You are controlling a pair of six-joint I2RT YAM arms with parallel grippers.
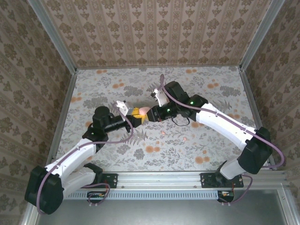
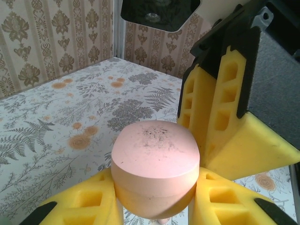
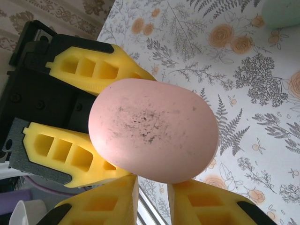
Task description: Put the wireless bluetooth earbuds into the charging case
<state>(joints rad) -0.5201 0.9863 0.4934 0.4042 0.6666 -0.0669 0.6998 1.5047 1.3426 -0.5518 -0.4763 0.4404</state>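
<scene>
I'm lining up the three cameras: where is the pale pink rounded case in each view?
Top external: the pale pink rounded plastic case is mid-table, where the two arms meet.
Left wrist: low centre, flat speckled face up.
Right wrist: centre, speckled face toward the camera.
Shared landmark: the left gripper's yellow foam fingers, just left of the case from above, at the bottom corners in left wrist, upper left in right wrist.

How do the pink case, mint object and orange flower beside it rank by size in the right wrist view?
1. pink case, far largest.
2-3. mint object and orange flower look alike; the mint object is cropped, so unranked.
</scene>
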